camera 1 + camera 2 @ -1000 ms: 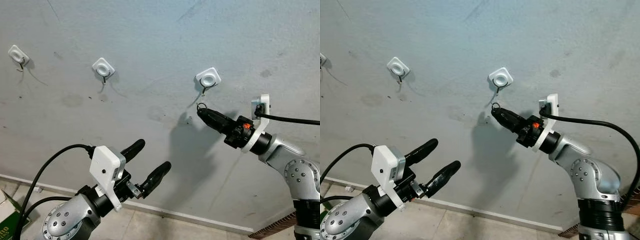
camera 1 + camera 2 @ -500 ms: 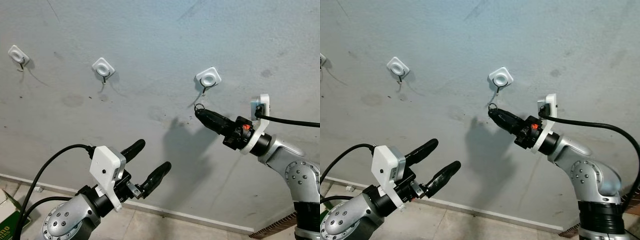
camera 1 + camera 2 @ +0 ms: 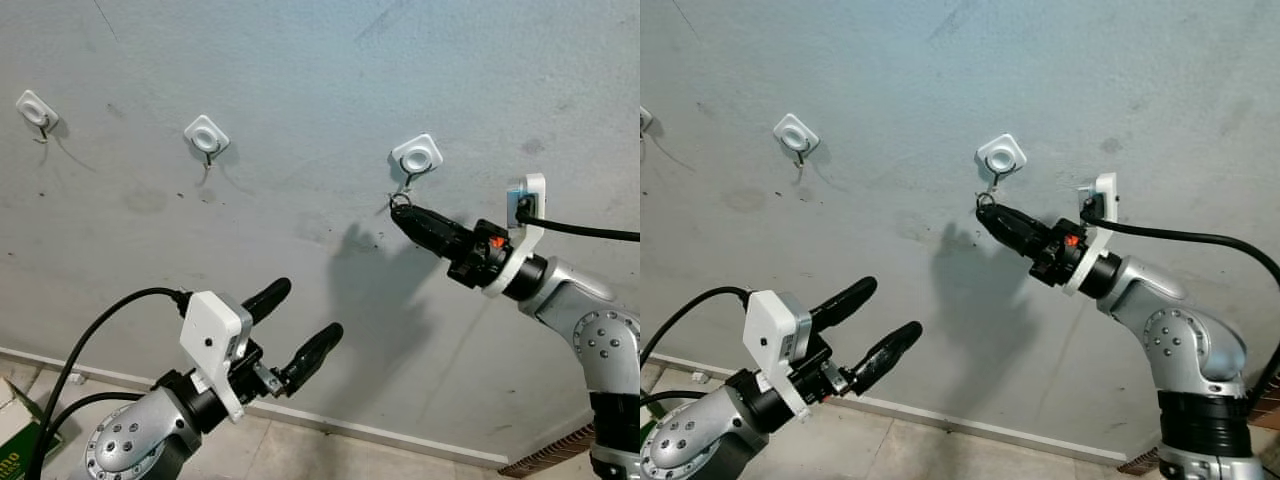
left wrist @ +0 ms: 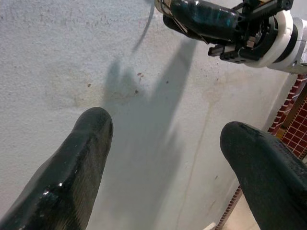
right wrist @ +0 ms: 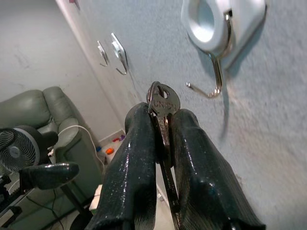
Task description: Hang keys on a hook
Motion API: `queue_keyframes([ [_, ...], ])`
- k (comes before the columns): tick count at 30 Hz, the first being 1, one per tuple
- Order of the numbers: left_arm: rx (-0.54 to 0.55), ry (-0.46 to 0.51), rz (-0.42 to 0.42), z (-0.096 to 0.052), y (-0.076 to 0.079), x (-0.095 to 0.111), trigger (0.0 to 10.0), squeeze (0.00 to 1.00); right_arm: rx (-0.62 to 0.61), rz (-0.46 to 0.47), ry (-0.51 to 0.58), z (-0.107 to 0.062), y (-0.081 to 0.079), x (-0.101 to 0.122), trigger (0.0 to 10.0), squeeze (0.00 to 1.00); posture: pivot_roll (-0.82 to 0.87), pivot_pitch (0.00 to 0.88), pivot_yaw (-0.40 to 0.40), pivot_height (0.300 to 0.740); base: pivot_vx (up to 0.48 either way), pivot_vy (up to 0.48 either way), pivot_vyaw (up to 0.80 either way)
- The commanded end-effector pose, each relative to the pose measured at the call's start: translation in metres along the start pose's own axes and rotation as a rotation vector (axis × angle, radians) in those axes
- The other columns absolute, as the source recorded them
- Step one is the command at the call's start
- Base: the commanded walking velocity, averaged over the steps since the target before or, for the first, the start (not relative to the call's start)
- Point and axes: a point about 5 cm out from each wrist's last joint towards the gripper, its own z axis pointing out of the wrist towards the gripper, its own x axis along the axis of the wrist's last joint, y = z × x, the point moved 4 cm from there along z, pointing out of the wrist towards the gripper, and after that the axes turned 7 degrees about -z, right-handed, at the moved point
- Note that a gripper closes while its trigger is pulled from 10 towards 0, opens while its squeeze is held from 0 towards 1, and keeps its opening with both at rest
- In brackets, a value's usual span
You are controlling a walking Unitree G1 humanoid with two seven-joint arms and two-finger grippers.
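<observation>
**Grey plaster wall, key just under the hook**

Grey, stained plaster wall (image 3: 300, 90) carries three white hooks. The right gripper (image 5: 163, 120) is clenched on the key (image 5: 164, 103), its ring hole upward, just below and beside the nearest hook (image 5: 216, 72). The ring must go over the wire tip, so the step likely needs a small lift toward the wall, then a drop before letting go. The left gripper (image 3: 298, 325) hangs spread and idle, low. A green sofa (image 5: 33, 112) and a fan (image 5: 17, 146) stand in the room behind.
</observation>
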Motion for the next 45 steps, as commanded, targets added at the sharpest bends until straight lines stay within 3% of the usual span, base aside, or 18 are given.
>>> queue_keyframes([
  [1, -0.001, 0.004, 0.018, 0.000, 0.001, 0.003, 10.0, 0.00, 0.010, -0.027, 0.011, 0.000, 0.000, 0.008, 10.0, 0.00, 0.06, 0.038, 0.013, 0.740, 0.000, 0.000, 0.00],
  [6, 0.002, 0.010, 0.026, 0.001, 0.001, 0.004, 10.0, 0.00, 0.004, -0.023, 0.016, 0.002, 0.004, 0.008, 10.0, 0.00, 0.05, 0.039, 0.012, 0.740, 0.000, 0.000, 0.00],
  [14, 0.095, 0.115, 0.122, 0.005, -0.014, 0.026, 10.0, 0.00, -0.003, 0.016, 0.026, 0.004, 0.007, 0.006, 10.0, 0.00, 0.05, 0.041, 0.009, 0.740, 0.000, 0.000, 0.00],
  [32, 0.086, 0.107, 0.106, 0.008, -0.010, 0.021, 10.0, 0.00, -0.027, 0.072, 0.058, 0.001, 0.016, 0.008, 10.0, 0.00, 0.05, 0.040, 0.006, 0.740, 0.000, 0.000, 0.00],
  [45, 0.077, 0.097, 0.108, 0.007, -0.010, 0.020, 10.0, 0.00, -0.078, 0.166, 0.110, -0.007, 0.028, 0.012, 10.0, 0.00, 0.05, 0.040, 0.014, 0.740, 0.000, 0.000, 0.00],
])
